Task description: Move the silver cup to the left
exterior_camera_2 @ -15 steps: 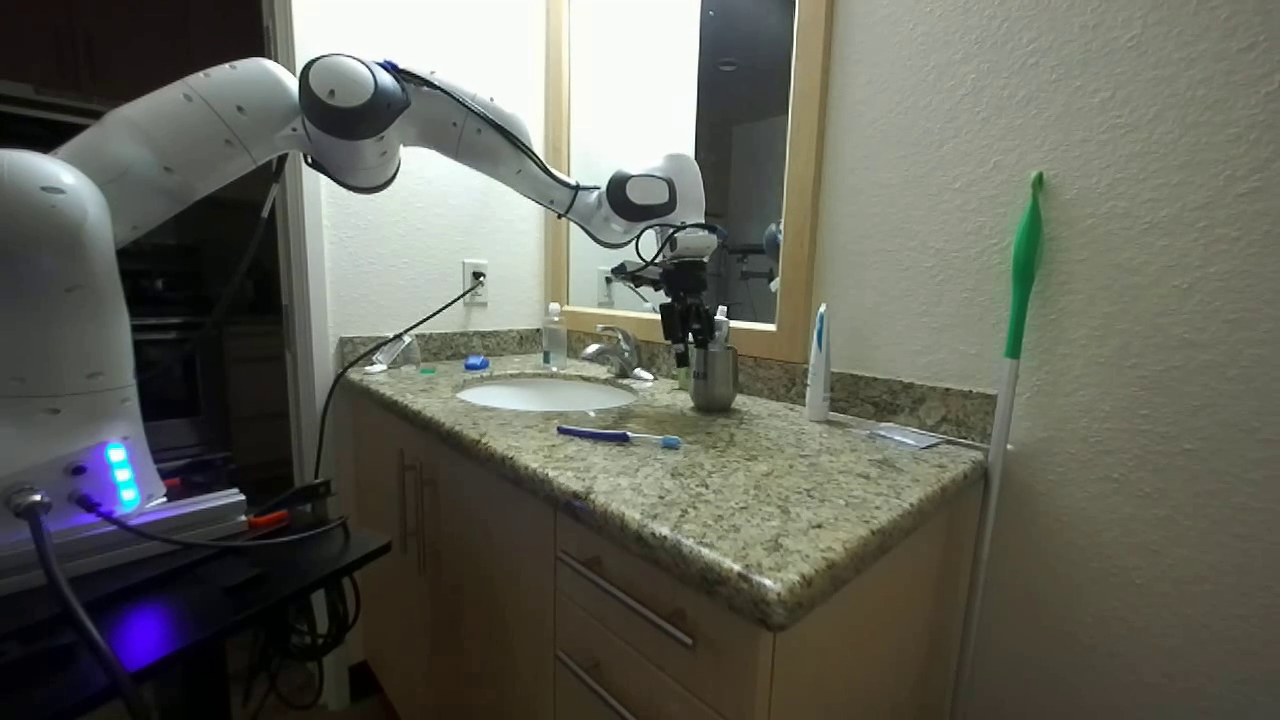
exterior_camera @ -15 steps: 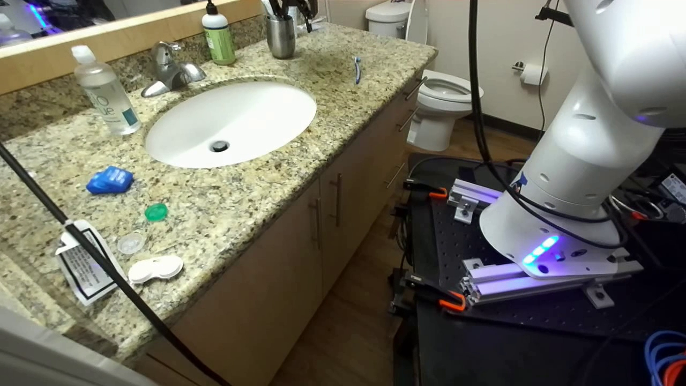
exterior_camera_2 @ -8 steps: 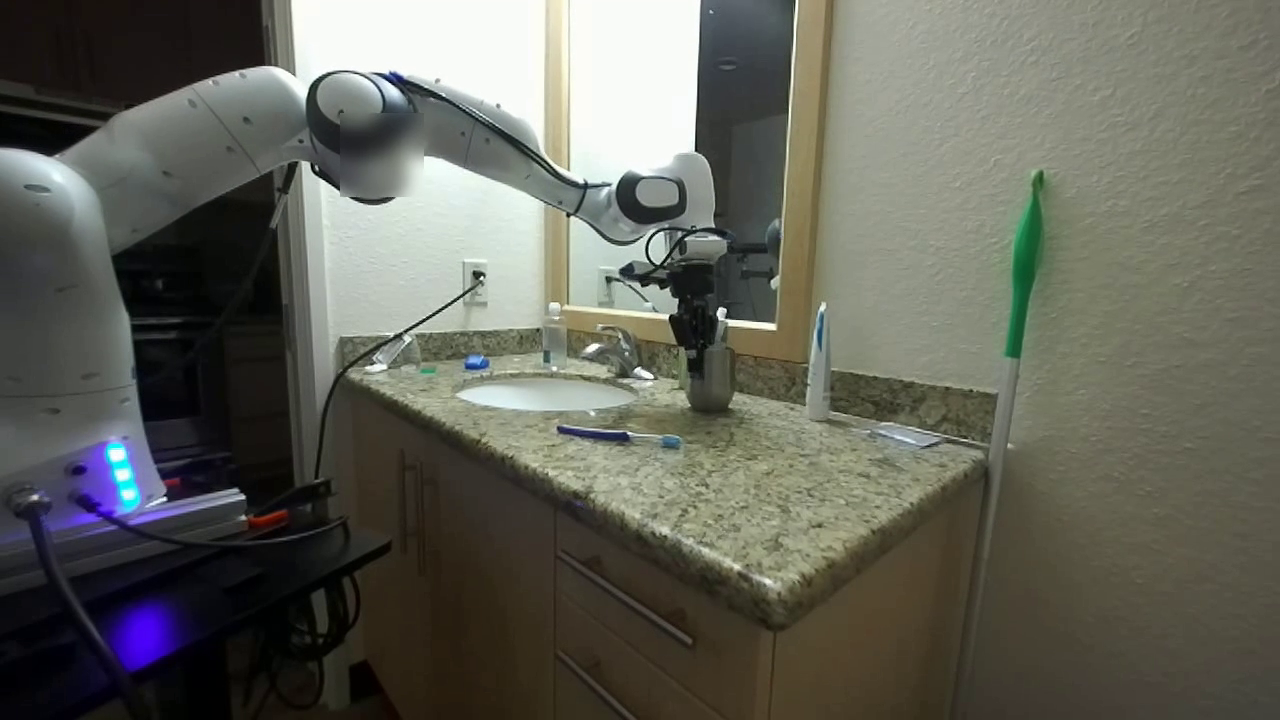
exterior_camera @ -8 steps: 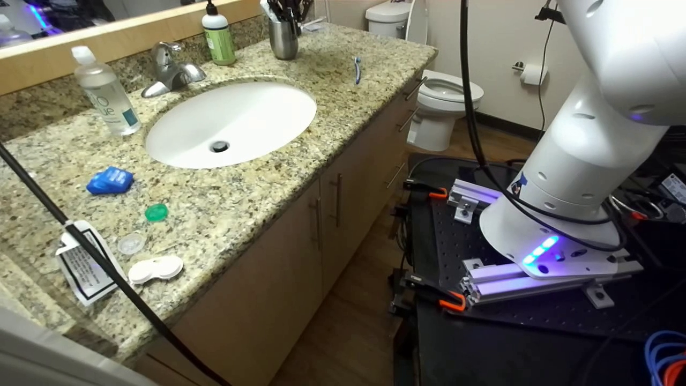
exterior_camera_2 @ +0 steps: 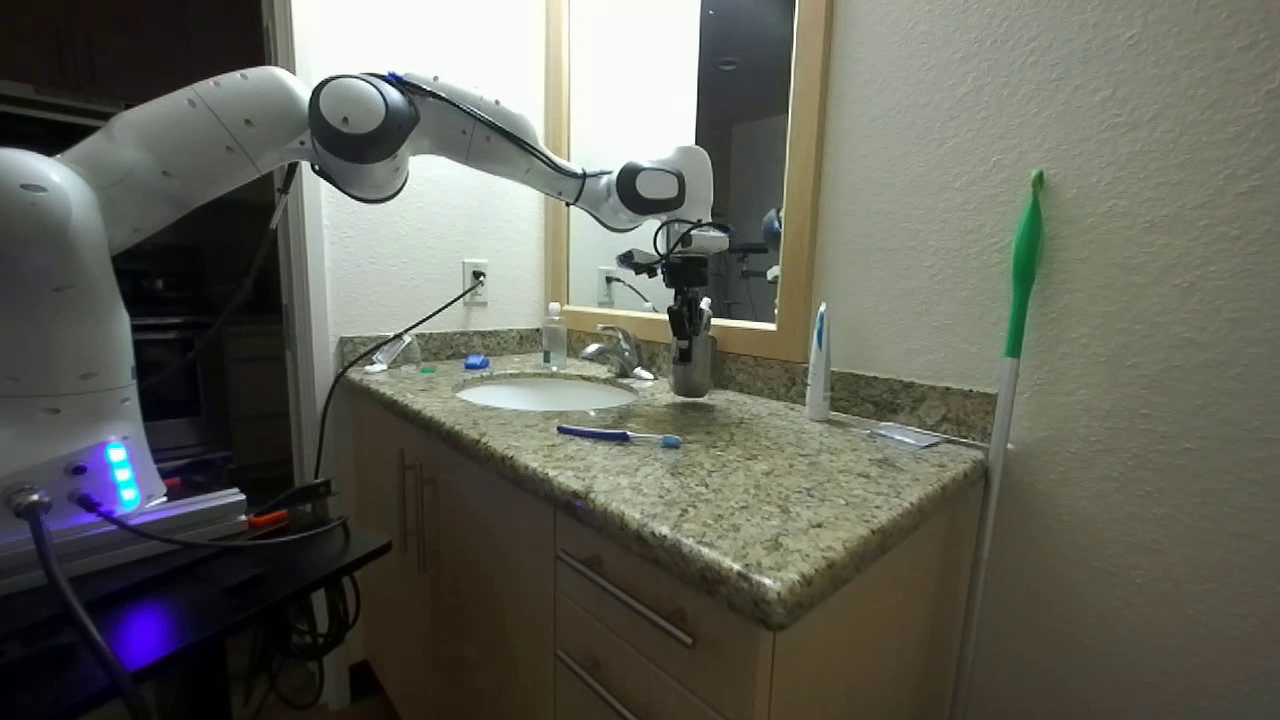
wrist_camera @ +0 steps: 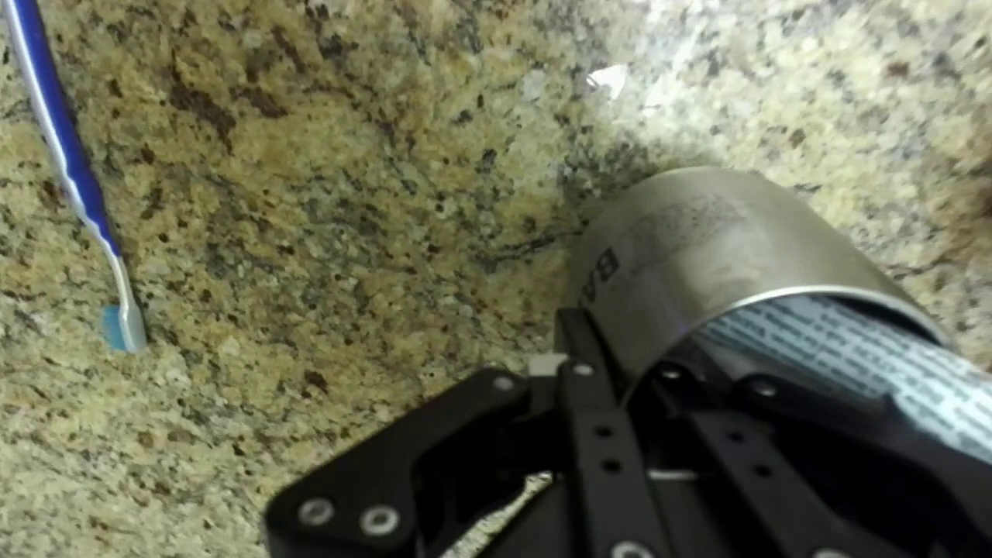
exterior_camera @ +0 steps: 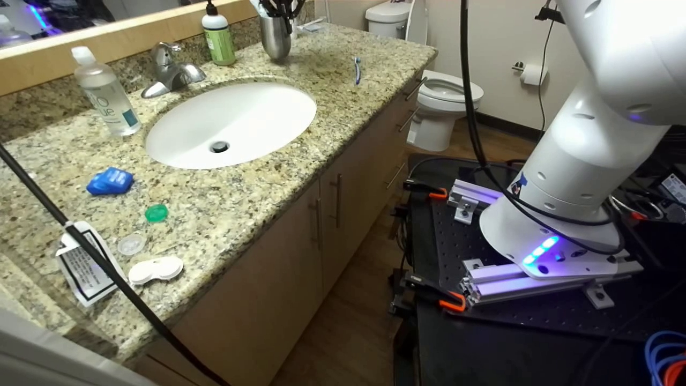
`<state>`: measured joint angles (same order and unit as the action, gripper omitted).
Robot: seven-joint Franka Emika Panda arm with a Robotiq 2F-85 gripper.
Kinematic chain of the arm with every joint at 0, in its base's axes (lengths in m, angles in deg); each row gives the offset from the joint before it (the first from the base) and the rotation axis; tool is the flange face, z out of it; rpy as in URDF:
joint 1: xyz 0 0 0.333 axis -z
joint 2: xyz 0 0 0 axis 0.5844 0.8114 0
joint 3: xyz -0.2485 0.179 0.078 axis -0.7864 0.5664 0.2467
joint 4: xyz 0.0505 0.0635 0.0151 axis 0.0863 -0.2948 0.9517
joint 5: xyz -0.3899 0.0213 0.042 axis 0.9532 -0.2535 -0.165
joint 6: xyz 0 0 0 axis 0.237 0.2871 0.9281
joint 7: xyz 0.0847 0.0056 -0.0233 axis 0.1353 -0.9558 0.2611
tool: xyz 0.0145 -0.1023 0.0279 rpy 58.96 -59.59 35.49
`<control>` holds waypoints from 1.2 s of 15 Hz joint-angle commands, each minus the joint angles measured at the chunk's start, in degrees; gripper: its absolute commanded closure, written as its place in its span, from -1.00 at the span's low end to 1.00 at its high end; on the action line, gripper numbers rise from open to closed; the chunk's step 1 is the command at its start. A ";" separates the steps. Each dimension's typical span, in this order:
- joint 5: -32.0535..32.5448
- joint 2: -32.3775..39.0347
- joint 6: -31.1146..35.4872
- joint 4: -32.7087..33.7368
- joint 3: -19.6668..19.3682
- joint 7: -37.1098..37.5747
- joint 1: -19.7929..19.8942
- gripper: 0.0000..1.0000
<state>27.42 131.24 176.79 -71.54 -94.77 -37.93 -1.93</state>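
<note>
Granite counter (exterior_camera: 230, 198) in an exterior view, left to right: clear bottle (exterior_camera: 110, 102), green bottle (exterior_camera: 219, 45) behind white sink (exterior_camera: 278, 118), silver cup (exterior_camera: 276, 43) just off the counter; wrist view, gripper (wrist_camera: 626, 364) pinching its wall. Toothbrush (exterior_camera: 357, 71) rightmost.

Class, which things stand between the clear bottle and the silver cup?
In an exterior view, the faucet and the green pump bottle stand between the clear bottle and the silver cup.

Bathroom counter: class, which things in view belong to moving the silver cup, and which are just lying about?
Part of the job: silver cup; gripper, holding it.
Not for the job: toothbrush; clear bottle; green bottle; blue container; green disc; white tube.
</note>
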 commanded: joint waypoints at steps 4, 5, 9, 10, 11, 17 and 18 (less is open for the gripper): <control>3.22 -17.34 2.36 -17.65 0.92 -18.55 -4.83 0.97; 3.66 -19.39 2.30 -19.96 0.99 -21.34 -5.44 0.97; 4.38 -28.06 4.01 -29.90 1.45 -33.04 -7.07 0.97; 3.73 -20.89 1.33 -20.94 0.37 -27.91 -6.81 0.87; 3.73 -22.71 1.79 -23.16 0.44 -29.93 -7.09 0.87; 7.37 -29.39 4.40 -35.64 2.13 -36.02 -12.00 0.97; 8.67 -32.03 6.71 -40.18 2.57 -36.74 -13.69 0.97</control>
<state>32.55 106.17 178.70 -100.42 -93.52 -72.00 -11.31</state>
